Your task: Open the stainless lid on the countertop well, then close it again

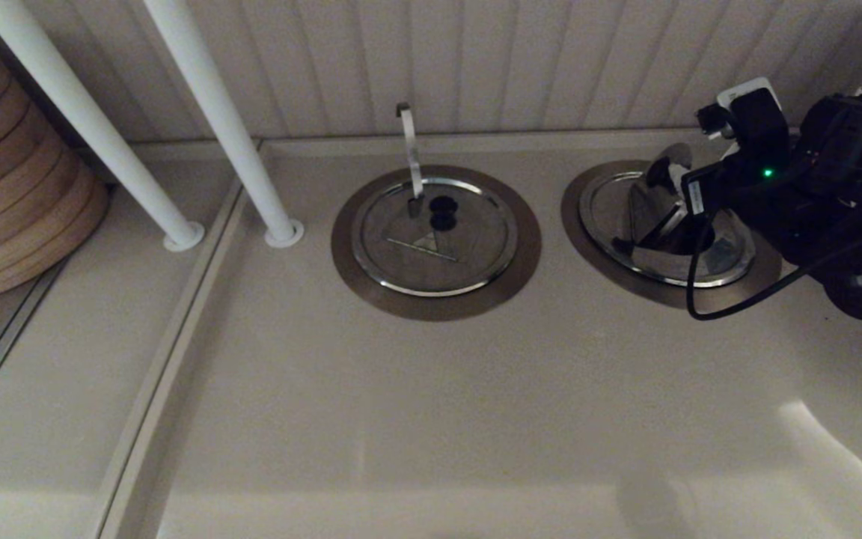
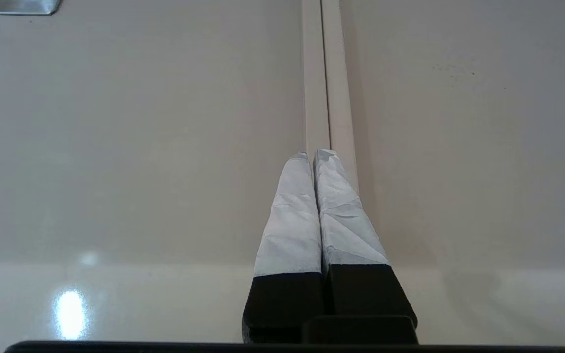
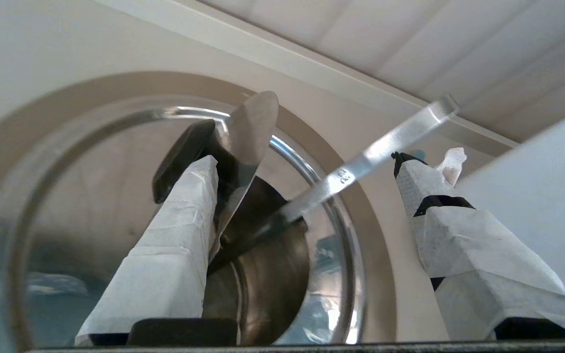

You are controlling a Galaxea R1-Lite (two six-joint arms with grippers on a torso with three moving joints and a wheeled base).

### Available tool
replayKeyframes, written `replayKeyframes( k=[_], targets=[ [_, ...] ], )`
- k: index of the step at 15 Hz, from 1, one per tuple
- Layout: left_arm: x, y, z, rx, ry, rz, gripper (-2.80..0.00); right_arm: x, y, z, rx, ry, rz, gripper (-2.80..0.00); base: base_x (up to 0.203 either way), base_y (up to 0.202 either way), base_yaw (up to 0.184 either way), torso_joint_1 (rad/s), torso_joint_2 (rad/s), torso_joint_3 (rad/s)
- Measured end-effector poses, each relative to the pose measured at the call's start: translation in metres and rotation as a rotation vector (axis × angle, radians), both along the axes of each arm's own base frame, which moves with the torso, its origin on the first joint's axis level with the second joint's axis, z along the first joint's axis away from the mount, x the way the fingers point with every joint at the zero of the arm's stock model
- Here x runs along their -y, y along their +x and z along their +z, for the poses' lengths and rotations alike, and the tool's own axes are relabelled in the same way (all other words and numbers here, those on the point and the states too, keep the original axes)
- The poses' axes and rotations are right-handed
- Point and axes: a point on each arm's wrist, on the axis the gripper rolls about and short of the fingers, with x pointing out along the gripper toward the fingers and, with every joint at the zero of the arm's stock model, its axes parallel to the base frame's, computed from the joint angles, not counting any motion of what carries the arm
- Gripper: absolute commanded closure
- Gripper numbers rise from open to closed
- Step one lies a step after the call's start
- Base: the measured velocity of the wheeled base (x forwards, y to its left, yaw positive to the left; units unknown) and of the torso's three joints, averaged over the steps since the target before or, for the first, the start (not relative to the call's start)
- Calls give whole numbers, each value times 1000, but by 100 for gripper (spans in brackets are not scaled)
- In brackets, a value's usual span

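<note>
White-taped fingers (image 3: 184, 230) of the right gripper (image 1: 689, 217): spread wide, holding nothing, over the right-hand countertop well (image 1: 588, 217). Stainless lid (image 3: 243, 147): tilted up against one finger, well part-uncovered, slanted utensil handle (image 3: 375, 154) inside. Neighbouring lid (image 1: 435, 236): seated flat. Left gripper (image 2: 317, 159): fingers together, idle above bench (image 2: 115, 147).

The stainless lid (image 1: 663, 239) was polished steel, mirror-bright, with a matt black knob (image 3: 182, 159) that looked like plastic. The collar of the countertop well (image 1: 588, 224) was duller, brushed brownish-grey metal. The slanted utensil handle (image 3: 375, 157) was flat glossy steel. The right pincer (image 3: 307, 171) had fingers (image 3: 165, 274) wrapped in crinkled white paper-like tape; the left pincer (image 2: 312, 157) looked the same, over smooth black plastic. The tabletop (image 1: 401, 412) was smooth, faintly glossy beige. The stacked rings (image 1: 4, 172) looked like wood.
</note>
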Motion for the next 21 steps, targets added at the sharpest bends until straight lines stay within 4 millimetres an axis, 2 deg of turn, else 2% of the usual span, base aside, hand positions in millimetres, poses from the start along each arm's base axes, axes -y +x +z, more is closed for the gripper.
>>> replayKeyframes(
  k=[8,14,16,18,21],
  targets=[
    [0,0,0,0,0,0,0,22,-9,3,-7,-20,-60,-280,0,0,0,0,0,0],
    [0,0,0,0,0,0,0,52,-10,0,-32,-70,-155,-280,0,0,0,0,0,0],
    [0,0,0,0,0,0,0,55,-12,2,-23,-62,-156,-280,0,0,0,0,0,0],
    [0,0,0,0,1,0,0,55,-11,13,24,-29,-128,-280,0,0,0,0,0,0],
    [0,0,0,0,0,0,0,54,-3,22,69,72,-86,-280,0,0,0,0,0,0]
  ],
)
